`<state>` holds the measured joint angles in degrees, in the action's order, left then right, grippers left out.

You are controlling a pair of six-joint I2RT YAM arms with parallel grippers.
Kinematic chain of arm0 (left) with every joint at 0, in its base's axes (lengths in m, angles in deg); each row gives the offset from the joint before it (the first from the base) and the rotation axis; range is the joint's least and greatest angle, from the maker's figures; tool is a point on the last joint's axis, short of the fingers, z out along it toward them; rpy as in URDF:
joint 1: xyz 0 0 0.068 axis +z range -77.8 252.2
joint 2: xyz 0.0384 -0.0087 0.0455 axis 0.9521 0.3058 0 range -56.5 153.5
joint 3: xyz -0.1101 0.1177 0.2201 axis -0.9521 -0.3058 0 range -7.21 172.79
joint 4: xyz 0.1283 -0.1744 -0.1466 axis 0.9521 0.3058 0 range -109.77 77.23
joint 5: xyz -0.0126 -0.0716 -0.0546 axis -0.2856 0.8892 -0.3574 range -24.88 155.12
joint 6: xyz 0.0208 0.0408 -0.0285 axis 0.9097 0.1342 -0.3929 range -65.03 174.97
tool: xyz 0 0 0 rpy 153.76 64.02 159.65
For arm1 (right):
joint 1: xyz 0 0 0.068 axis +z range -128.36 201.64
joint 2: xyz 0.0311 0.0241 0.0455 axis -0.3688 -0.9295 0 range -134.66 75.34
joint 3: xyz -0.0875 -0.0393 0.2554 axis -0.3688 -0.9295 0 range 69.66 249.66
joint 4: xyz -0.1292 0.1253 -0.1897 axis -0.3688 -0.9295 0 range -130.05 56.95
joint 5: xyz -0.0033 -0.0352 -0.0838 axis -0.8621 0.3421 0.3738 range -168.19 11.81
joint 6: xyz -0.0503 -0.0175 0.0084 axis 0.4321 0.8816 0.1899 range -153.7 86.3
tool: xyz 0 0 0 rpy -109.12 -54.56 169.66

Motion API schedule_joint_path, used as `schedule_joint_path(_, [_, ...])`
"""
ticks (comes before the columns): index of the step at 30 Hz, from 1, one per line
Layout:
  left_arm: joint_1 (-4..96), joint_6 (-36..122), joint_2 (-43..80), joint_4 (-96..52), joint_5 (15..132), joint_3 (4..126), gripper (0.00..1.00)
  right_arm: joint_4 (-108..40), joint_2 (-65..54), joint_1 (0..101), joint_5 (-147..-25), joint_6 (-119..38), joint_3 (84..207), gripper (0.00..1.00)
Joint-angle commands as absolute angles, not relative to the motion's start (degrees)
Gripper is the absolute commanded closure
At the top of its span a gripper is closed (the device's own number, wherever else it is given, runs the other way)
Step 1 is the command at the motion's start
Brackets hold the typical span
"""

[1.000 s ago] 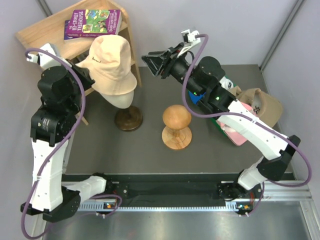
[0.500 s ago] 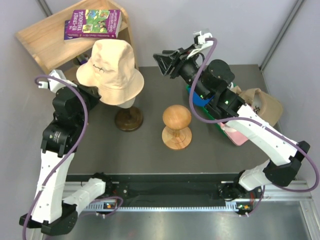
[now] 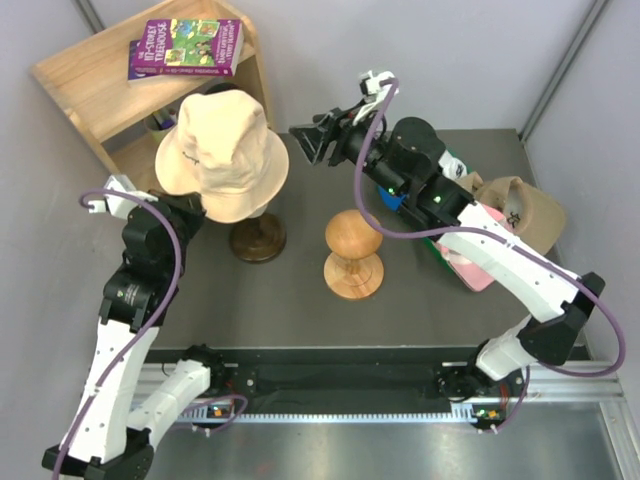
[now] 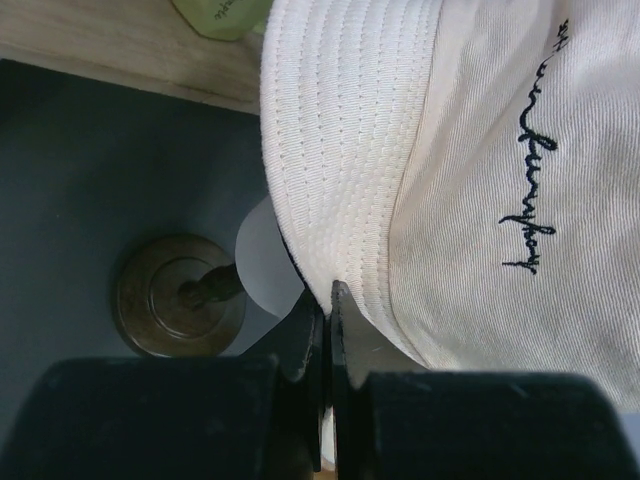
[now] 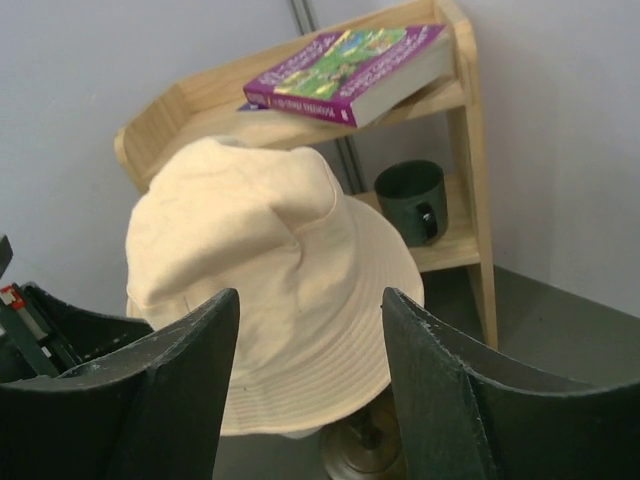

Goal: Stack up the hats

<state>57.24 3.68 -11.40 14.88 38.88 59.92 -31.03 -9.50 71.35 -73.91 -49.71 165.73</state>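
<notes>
A pale peach hat (image 3: pixel 222 150) sits over the cream head form (image 4: pixel 262 268) on a round dark stand (image 3: pixel 258 239). My left gripper (image 3: pixel 203 207) is shut on the hat's near brim; in the left wrist view the jaws (image 4: pixel 328 300) pinch the stitched edge of the hat (image 4: pixel 450 150). My right gripper (image 3: pixel 305 143) hangs open just right of the hat, above the table. In the right wrist view the hat (image 5: pixel 270 260) shows between and beyond the spread jaws (image 5: pixel 310 295), untouched. At the right edge lie a khaki-tan hat (image 3: pixel 522 210) and a pink hat (image 3: pixel 476 268).
A mushroom-shaped wooden stand (image 3: pixel 353 250) stands mid-table. A wooden shelf (image 3: pixel 90 75) at the back left carries a purple book (image 3: pixel 188 45) and, lower down, a dark mug (image 5: pixel 412 200). The right arm reaches over the hats at the right.
My right gripper has opened wider and swung back left toward the peach hat. My left wrist has drawn nearer and lower, still pinching the brim, and the hat has tilted and turned.
</notes>
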Motion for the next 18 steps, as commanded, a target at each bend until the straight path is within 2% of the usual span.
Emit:
schedule_joint_path(1, [57.69,0.66,-13.26,12.57,39.10,55.02,1.00,-31.91,-10.97,70.77,-77.74,-48.82,168.36,0.39])
schedule_joint_path(6, [57.78,1.52,-14.14,9.15,41.04,53.95,1.00,-31.56,-11.76,69.81,-80.11,-49.52,167.58,0.33])
schedule_joint_path(9, [57.78,2.93,-13.70,9.06,40.34,56.84,1.00,-28.49,-13.16,66.05,-86.60,-54.78,165.12,0.30])
schedule_joint_path(10, [57.78,3.20,-13.44,9.06,40.25,57.38,0.97,-27.35,-13.95,64.81,-92.28,-59.24,164.76,0.29])
schedule_joint_path(13, [57.78,3.55,-13.61,8.97,40.86,58.26,0.88,-22.52,-16.85,61.46,-98.91,-65.32,163.36,0.28])
schedule_joint_path(16, [57.78,3.20,-14.48,7.74,40.51,57.65,0.73,-19.34,-19.22,60.32,-101.73,-67.71,162.82,0.26])
schedule_joint_path(17, [57.78,3.29,-14.75,7.13,40.34,57.47,0.64,-18.90,-20.71,60.05,-102.44,-68.41,163.00,0.26])
schedule_joint_path(18, [57.78,3.46,-15.19,5.99,40.16,56.95,0.58,-18.20,-21.33,59.53,-103.14,-69.20,162.74,0.25])
